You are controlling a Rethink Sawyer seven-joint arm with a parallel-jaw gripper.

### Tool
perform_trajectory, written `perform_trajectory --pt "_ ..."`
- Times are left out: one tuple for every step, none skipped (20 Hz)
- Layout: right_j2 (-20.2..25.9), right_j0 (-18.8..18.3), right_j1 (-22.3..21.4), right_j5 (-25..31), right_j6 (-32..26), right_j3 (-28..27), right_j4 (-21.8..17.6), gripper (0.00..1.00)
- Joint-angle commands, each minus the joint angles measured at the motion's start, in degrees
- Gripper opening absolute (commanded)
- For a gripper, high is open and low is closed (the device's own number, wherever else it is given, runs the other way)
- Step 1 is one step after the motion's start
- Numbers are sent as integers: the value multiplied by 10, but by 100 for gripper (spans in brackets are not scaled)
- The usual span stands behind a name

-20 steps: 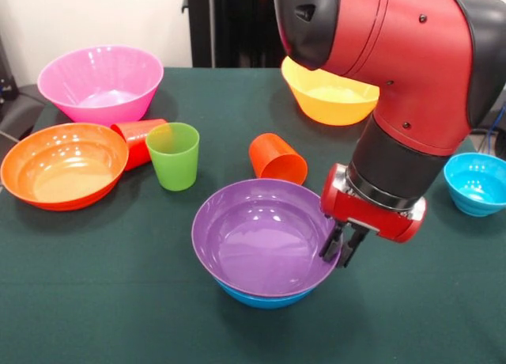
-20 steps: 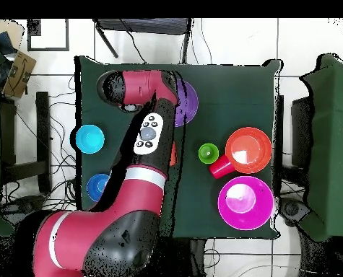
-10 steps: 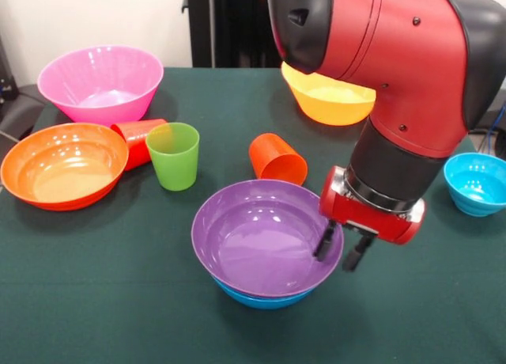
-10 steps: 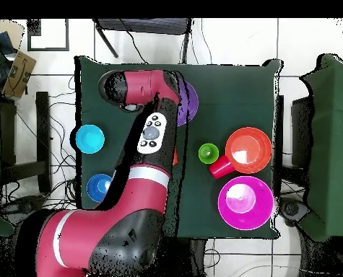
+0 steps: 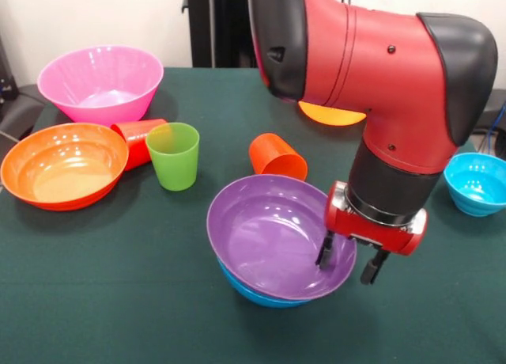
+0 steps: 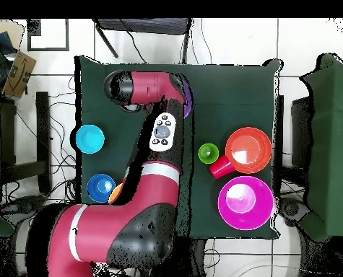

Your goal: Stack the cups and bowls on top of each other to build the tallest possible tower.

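I see my gripper [image 5: 346,260] spread wide over the right rim of the purple bowl [image 5: 273,237], one finger inside and one outside, not clenched. The purple bowl sits tilted in the blue bowl [image 5: 251,291] under it, near the front of the desk [image 5: 118,301]. Just behind lies the orange cup [image 5: 277,158] on its side. Further left, the green cup [image 5: 173,155] stands upright beside the fallen red cup [image 5: 139,140], the orange bowl [image 5: 62,164] and the pink bowl [image 5: 100,83]. A cyan bowl [image 5: 476,183] is at the right.
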Motion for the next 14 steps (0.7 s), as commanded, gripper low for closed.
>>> perform_trajectory --pt "110 -19 3 52 -164 55 -36 100" --pt "112 -19 -1 52 -164 56 -38 100" --pt "109 -17 -6 51 -162 57 -42 100" --pt "108 -16 -11 51 -162 59 -45 100" --pt "107 -15 -16 47 -161 64 -48 100" --pt "105 -14 -19 49 -162 65 -50 100" --pt "103 -13 -23 50 -162 65 -52 100" --pt "103 -14 -25 53 -164 66 -53 100" --pt "101 -14 -25 58 -164 62 -54 100" --pt "101 -14 -26 60 -166 62 -55 100" --pt "100 -14 -27 62 -167 61 -56 100" --pt "100 -14 -27 64 -167 60 -57 100" --pt "97 -12 -29 71 -167 57 -59 100" --pt "95 -11 -32 78 -168 56 -60 100"
